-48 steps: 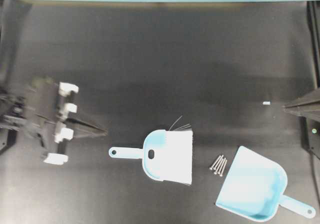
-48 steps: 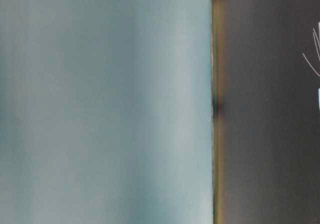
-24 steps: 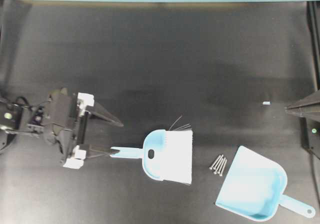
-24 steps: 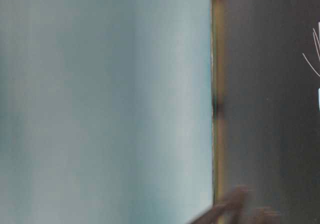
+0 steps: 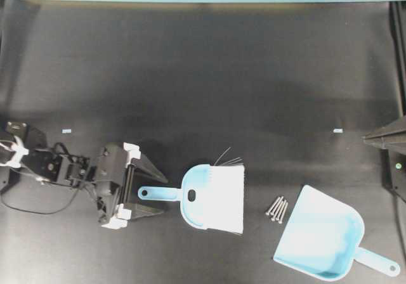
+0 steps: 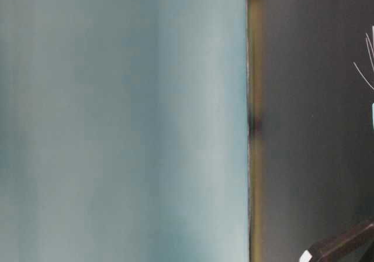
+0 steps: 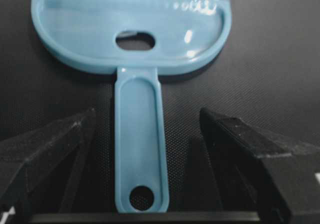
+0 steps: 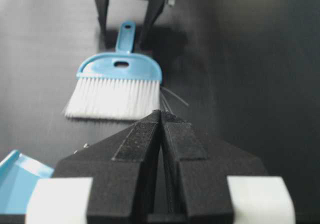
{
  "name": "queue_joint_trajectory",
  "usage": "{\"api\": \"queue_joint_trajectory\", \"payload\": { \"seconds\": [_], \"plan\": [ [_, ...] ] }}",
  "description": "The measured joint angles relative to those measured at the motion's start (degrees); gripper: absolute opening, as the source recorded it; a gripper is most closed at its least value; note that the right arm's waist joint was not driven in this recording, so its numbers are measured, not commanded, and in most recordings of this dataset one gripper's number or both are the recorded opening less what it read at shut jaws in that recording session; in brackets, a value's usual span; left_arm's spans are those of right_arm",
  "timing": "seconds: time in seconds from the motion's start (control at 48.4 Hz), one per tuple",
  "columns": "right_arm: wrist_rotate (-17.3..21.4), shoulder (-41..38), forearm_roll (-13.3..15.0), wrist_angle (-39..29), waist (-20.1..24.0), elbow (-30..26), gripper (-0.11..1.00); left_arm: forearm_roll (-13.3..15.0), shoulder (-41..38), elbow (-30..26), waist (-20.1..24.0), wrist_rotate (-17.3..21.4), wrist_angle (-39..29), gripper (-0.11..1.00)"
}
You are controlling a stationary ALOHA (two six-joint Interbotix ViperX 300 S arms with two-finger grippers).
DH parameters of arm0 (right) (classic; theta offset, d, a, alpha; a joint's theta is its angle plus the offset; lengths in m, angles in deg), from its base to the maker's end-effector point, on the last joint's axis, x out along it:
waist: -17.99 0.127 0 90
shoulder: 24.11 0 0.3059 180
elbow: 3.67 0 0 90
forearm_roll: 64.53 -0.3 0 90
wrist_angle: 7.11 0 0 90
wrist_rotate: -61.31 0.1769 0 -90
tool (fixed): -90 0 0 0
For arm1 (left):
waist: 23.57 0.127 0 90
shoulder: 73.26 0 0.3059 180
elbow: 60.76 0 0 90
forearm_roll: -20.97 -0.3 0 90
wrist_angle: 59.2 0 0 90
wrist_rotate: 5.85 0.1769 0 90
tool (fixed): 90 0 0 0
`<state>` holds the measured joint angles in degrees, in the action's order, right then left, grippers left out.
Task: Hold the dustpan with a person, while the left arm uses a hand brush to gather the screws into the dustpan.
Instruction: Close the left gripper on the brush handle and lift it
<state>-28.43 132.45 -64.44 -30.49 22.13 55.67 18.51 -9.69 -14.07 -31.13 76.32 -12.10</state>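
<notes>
The light blue hand brush (image 5: 212,197) lies flat, handle pointing left, white bristles right. Right of it, silver screws (image 5: 277,209) cluster just beside the light blue dustpan (image 5: 321,241), whose handle points right.

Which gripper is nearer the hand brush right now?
Left. The left gripper is open with its fingers either side of the hand brush handle. The right gripper is shut, back at the table's right edge, well clear of it.

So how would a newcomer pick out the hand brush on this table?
On the dark table, look left of centre, just ahead of the left gripper. The hand brush lies there: light blue like the dustpan, but it alone has white bristles.
</notes>
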Motion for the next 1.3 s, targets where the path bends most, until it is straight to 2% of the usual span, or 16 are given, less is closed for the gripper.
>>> {"api": "queue_joint_trajectory", "payload": {
  "seconds": [0.538, 0.62, 0.683, 0.827, 1.117, 1.303],
  "plan": [
    [0.1, 3.5, 0.0, 0.0, 0.0, 0.7, 0.00, 0.0, -2.6, -4.9, 0.0, 0.0, -7.1, 0.79],
    [0.0, 4.0, 0.0, -0.1, 0.0, 1.2, 0.00, 0.0, -2.6, -5.4, 0.1, 0.0, -8.4, 0.74],
    [0.0, 4.2, 0.0, -0.1, 0.0, 1.6, 0.00, 0.0, -2.6, -5.8, 0.4, -0.4, -9.5, 0.65],
    [0.1, 4.8, 0.0, 0.0, 0.0, 2.1, 0.00, 0.1, -2.5, -6.6, 0.9, -2.5, -12.4, 0.31],
    [-0.4, 5.2, 0.1, -1.5, 0.0, 3.4, 0.00, 0.0, 2.0, -7.6, 0.6, -2.4, -21.3, 0.31],
    [-1.1, 5.5, 1.0, -2.3, 0.0, 4.4, 0.00, 0.0, 8.3, -11.3, 0.4, 1.3, -35.5, 0.31]
  ]
}}
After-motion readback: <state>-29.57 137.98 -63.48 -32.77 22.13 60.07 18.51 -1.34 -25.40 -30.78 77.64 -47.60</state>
